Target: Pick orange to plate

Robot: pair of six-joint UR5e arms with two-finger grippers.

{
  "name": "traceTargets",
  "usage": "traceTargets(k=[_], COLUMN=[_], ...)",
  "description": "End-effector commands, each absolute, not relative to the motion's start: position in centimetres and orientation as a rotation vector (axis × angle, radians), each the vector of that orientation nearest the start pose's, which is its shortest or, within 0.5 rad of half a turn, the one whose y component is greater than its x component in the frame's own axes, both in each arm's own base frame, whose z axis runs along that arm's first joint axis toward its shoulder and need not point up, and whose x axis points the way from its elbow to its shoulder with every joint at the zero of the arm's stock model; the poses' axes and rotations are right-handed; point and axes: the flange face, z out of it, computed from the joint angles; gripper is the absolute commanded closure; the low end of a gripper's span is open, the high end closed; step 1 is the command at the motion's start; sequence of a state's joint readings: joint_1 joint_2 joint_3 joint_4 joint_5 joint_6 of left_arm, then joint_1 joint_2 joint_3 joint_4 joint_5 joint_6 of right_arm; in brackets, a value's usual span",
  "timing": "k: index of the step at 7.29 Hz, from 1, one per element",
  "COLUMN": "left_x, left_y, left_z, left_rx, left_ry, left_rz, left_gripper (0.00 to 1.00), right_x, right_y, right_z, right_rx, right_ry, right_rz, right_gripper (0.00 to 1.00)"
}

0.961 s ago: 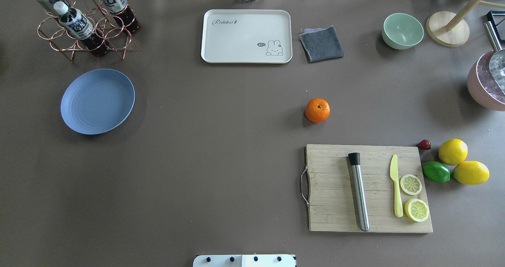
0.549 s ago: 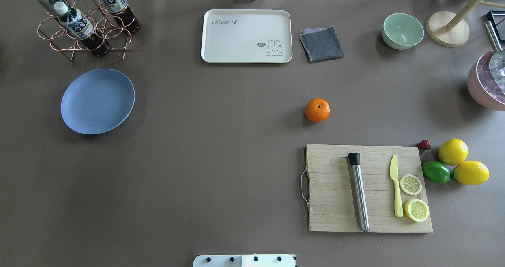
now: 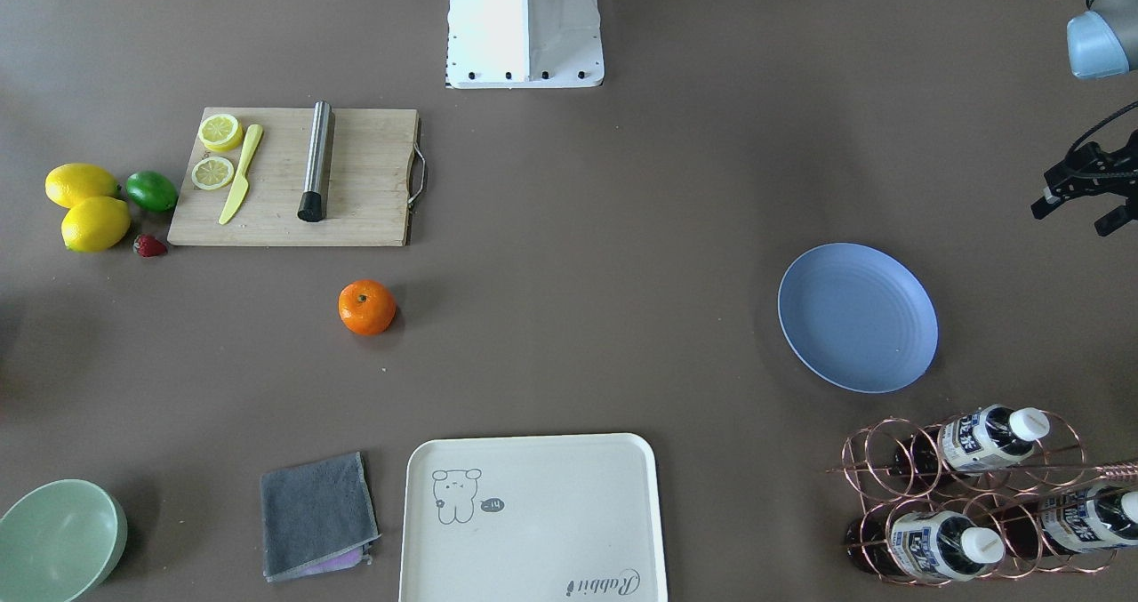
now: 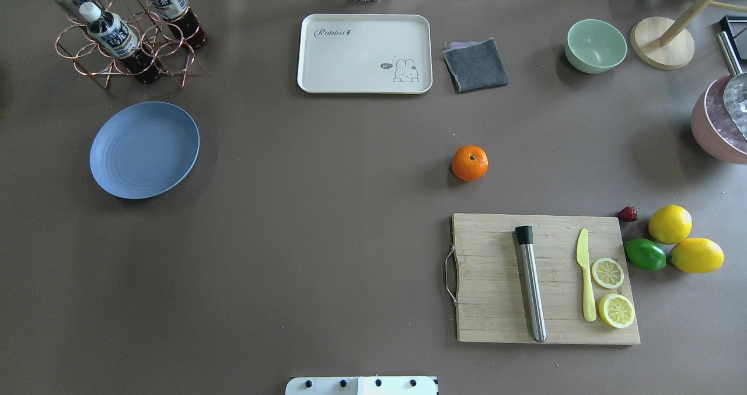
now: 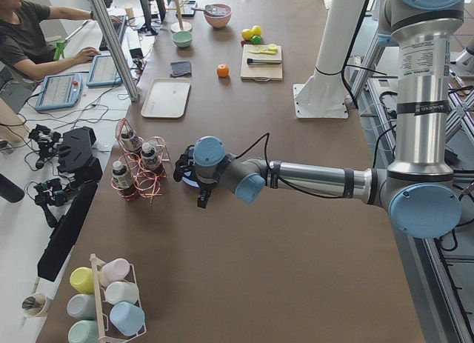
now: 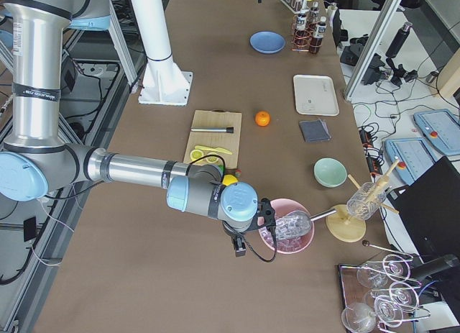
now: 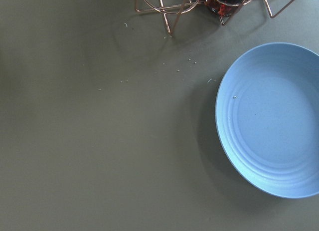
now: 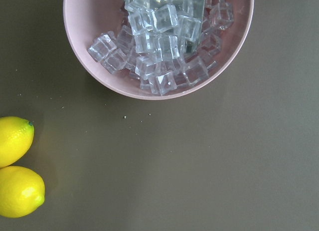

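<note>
The orange [image 4: 470, 163] sits alone on the brown table, just beyond the cutting board; the front view also shows the orange [image 3: 366, 307]. The blue plate [image 4: 145, 150] lies empty far to the left, beside the bottle rack. My left gripper [image 3: 1071, 218] hovers open and empty off the plate's outer side, at the front view's right edge. The left wrist view shows the plate [image 7: 274, 121] at its right. My right gripper [image 6: 241, 243] appears only in the right side view, by the pink ice bowl, far from the orange; it is open and empty.
A cutting board [image 4: 496, 301] carries a steel muddler, a yellow knife and lemon slices. Two lemons, a lime [image 4: 645, 254] and a strawberry lie to its right. A cream tray [image 4: 365, 53], grey cloth [image 4: 475, 64], green bowl [image 4: 595, 45], bottle rack [image 4: 125, 39] and pink ice bowl [image 4: 715, 132] line the edges.
</note>
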State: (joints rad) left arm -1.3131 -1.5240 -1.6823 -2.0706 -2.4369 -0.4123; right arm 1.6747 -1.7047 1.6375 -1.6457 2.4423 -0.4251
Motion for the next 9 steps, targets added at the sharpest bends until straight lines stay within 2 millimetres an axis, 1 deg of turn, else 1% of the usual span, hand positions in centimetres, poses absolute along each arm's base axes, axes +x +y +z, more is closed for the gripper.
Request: traceTargets(k=[1, 2, 3, 4, 5, 6, 7, 8, 9], left_x=[8.3, 8.6, 12.9, 16.9, 21.0, 23.5, 24.2, 25.6, 27.0], left_y=[-49.6, -49.8, -50.3, -52.9, -53.2, -53.7, -54.3, -54.3, -54.6], left_z=[55.4, 55.4, 55.4, 55.0, 56.2, 58.4, 58.3, 57.9, 58.1], left_rx=[0.212, 0.226, 0.204, 0.182, 0.181, 0.212, 0.212, 0.197, 0.201], left_ry=[0.96, 0.927, 0.907, 0.916, 0.944, 0.934, 0.938, 0.943, 0.927], left_rz=[0.082, 0.074, 0.127, 0.09, 0.083, 0.105, 0.105, 0.102, 0.105], left_gripper=[0.03, 0.03, 0.03, 0.03, 0.03, 0.03, 0.03, 0.05, 0.07], right_x=[10.3, 10.1, 9.6, 8.8, 8.6, 8.6, 8.5, 8.4, 8.3], right_y=[-41.8, -42.1, -43.0, -43.5, -43.6, -43.6, -43.6, -43.7, -43.7], right_z=[68.4, 68.2, 67.6, 67.3, 66.8, 66.7, 66.7, 66.7, 66.6], right_rx=[0.101, 0.098, 0.101, 0.083, 0.089, 0.09, 0.087, 0.085, 0.086], right_ry=[-0.831, -0.826, -0.826, -0.828, -0.827, -0.826, -0.827, -0.828, -0.828], right_rz=[-0.25, -0.252, -0.263, -0.242, -0.246, -0.247, -0.244, -0.245, -0.246], right_gripper=[0.0, 0.0, 0.0, 0.0, 0.0, 0.0, 0.0, 0.0, 0.0])
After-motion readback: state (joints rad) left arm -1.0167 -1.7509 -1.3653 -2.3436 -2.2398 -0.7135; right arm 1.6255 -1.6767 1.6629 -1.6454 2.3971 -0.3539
